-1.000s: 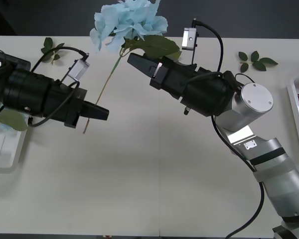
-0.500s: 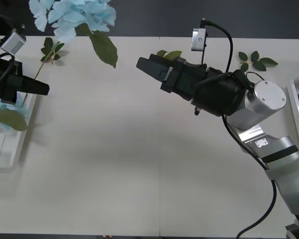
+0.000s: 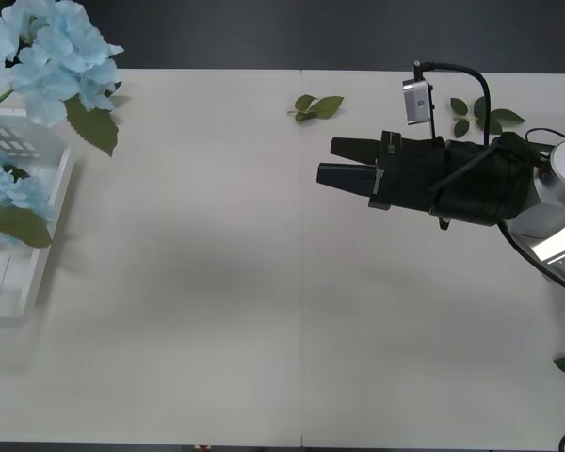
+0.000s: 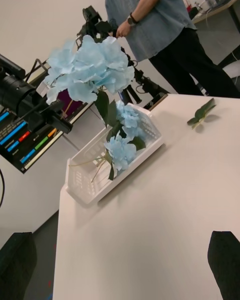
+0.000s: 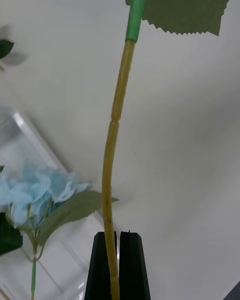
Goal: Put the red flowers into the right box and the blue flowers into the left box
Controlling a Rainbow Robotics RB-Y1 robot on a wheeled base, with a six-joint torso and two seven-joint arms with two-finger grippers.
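1. The left box (image 3: 40, 247), the white slotted tray at the table's left edge, already holds blue hydrangeas (image 3: 14, 196). The front view cuts it off at the frame edge, so how many lie inside cannot be told.
2. The carried blue hydrangea (image 3: 49, 47) has travelled from mid-table to above the left box within the last second, so this flower looks one lowering and release from being sorted.
3. The left gripper (image 5: 115, 265) has its black fingers pressed together on the yellowed lower stem (image 5: 114, 150). In the right wrist view, the arm shows at far left, beside the flower head.
4. Three leaf sprigs (image 3: 317, 105) lie loose near the table's far edge.
5. The right gripper (image 3: 331, 162) has let go and pulled back to the right. It hangs over the table with jaws apart and nothing between them.
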